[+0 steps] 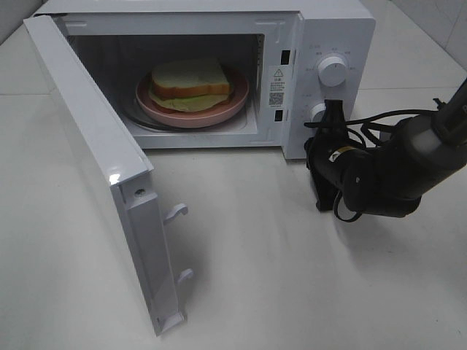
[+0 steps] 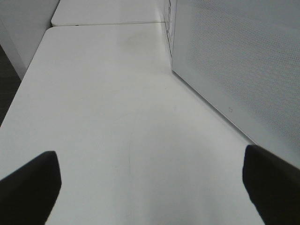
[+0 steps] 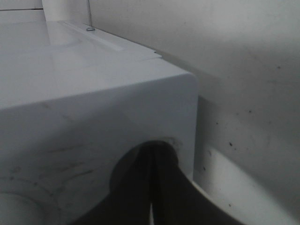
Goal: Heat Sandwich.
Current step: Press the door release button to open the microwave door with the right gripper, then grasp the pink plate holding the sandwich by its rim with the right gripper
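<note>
Sandwich [image 1: 191, 84] sits on the pink plate [image 1: 237, 102] inside the microwave [image 1: 343, 29] cavity, roughly centred. It lies flat, bread on top, with lettuce showing at the front edge.

The door [image 1: 95, 146] is swung fully open to the left of the cavity. Its two latch hooks [image 1: 177, 211] stick out from the free edge.

The control panel [image 1: 292, 87] is to the right of the cavity, with the upper knob [image 1: 333, 71] clear of everything.

Right gripper [image 1: 333, 109] is at the lower knob [image 1: 318, 111] and partly covers it in the high view. In the wrist view the right gripper [image 3: 151, 150] has its jaws pressed together with nothing between them. The tip is against the microwave's front face, near its corner. Can't tell whether it touches the knob itself. The right arm comes in low from the right, with cables looped over it.

Left gripper [image 2: 150, 187] shows only in its own wrist view. Its fingers [image 2: 33, 183] are spread wide apart and hold nothing. It hangs over the bare white table [image 2: 117, 117], with the door's perforated panel [image 2: 243, 61] just beside it.
</note>
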`<state>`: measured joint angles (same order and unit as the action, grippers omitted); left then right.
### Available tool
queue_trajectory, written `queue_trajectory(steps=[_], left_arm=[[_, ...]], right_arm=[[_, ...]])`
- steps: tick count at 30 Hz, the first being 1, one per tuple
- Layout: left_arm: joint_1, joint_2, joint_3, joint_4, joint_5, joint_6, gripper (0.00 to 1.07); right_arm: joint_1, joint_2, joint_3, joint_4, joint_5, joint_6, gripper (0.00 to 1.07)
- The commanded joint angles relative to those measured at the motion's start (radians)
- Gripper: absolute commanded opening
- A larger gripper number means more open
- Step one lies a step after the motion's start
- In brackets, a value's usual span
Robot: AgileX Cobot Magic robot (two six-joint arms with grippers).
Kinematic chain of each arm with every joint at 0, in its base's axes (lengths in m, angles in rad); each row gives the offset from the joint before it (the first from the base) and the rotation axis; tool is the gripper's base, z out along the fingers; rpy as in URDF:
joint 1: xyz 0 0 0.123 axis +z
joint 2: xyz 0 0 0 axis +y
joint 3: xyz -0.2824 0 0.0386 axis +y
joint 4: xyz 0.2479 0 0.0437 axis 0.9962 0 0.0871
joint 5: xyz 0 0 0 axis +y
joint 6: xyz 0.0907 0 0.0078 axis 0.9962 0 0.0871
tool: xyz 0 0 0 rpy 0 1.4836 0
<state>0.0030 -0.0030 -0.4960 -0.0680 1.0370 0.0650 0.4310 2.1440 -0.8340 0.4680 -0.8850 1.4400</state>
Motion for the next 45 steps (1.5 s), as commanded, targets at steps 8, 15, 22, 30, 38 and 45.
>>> queue_trajectory(steps=[8,15,22,30,38,45], left_arm=[[0.005,-0.027,0.003,-0.004,-0.008,0.001,1.0],[0.005,-0.027,0.003,-0.004,-0.008,0.001,1.0],[0.005,-0.027,0.003,-0.004,-0.008,0.001,1.0],[0.005,-0.027,0.003,-0.004,-0.008,0.0,1.0],[0.005,-0.027,0.003,-0.004,-0.008,0.0,1.0],[0.005,-0.027,0.003,-0.004,-0.008,0.0,1.0]], right_arm=[[-0.023,-0.088,0.025,-0.052,0.029,-0.002,0.02],[-0.023,-0.126,0.073,-0.094,0.158,0.0,0.02],[-0.02,-0.166,0.118,-0.15,0.192,0.025,0.02],[-0.02,-0.289,0.235,-0.183,0.266,-0.008,0.02],[-0.02,-0.401,0.285,-0.276,0.408,-0.044,0.05],[-0.02,-0.497,0.281,-0.365,0.598,-0.104,0.07]])
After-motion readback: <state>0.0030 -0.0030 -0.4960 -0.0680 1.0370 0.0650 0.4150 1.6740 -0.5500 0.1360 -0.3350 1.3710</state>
